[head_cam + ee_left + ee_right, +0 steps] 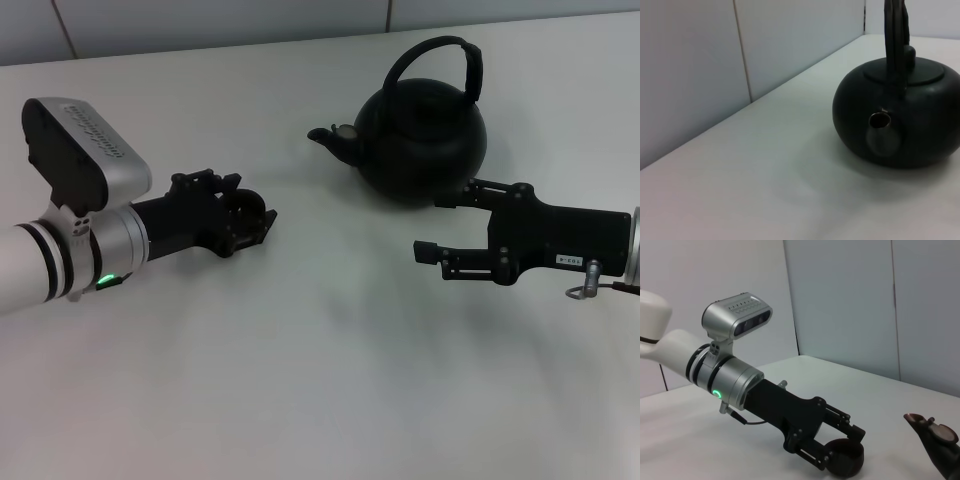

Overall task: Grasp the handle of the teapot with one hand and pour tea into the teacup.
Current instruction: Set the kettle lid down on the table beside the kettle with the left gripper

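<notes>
The left end effector (250,222) is seen to the left of the teapot (420,145), low over the white desk (320,380). Its fingers are closed around the small black teacup (844,464), which is seen best in the right wrist view; in the head view the cup is mostly hidden between the fingers. Raised marks are seen on the grey camera box (85,140) on that arm, but they cannot be read. A green light (103,280) is lit on the arm's ring.

The teapot is set upright on the desk, with its spout (330,136) turned toward the left end effector. The handle (440,62) is arched over the top and is not held. In the left wrist view the spout's open mouth and the lid (904,71) are shown, and the handle is cut off.

The right end effector (440,225) is seen just beside the teapot, at its near right side, spread wide and holding nothing. A small white label (570,259) is stuck on it, too small to read.
</notes>
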`<action>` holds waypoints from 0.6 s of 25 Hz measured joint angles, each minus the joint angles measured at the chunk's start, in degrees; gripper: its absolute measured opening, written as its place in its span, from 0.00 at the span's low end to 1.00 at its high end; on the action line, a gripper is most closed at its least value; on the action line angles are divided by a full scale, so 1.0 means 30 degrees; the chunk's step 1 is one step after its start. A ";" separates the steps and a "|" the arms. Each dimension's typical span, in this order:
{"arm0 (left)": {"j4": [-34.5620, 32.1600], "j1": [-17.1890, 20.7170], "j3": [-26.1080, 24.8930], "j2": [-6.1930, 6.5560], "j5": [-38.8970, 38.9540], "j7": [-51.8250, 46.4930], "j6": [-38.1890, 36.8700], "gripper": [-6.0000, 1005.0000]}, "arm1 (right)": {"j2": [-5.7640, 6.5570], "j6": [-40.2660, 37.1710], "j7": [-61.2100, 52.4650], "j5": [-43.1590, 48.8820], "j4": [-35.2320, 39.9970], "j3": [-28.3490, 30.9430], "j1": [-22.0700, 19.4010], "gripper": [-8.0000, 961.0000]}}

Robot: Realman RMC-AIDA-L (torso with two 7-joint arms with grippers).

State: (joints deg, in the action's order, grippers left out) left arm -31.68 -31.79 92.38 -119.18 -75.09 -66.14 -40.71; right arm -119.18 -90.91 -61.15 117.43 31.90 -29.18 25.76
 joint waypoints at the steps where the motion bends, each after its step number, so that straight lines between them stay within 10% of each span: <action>1: 0.0000 0.0000 0.0000 0.0000 0.0000 0.0000 0.0000 0.74 | 0.0000 0.0000 0.0000 0.0000 0.0000 0.0000 0.0000 0.83; 15: -0.0523 0.0119 0.0008 0.0003 -0.0087 -0.0260 -0.0740 0.84 | -0.0001 0.0025 -0.0009 0.0003 -0.0001 0.0034 -0.0086 0.83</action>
State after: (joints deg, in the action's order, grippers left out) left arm -33.25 -31.43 92.40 -119.17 -75.35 -66.92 -42.92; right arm -119.18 -90.83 -61.18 117.44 31.90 -29.08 25.50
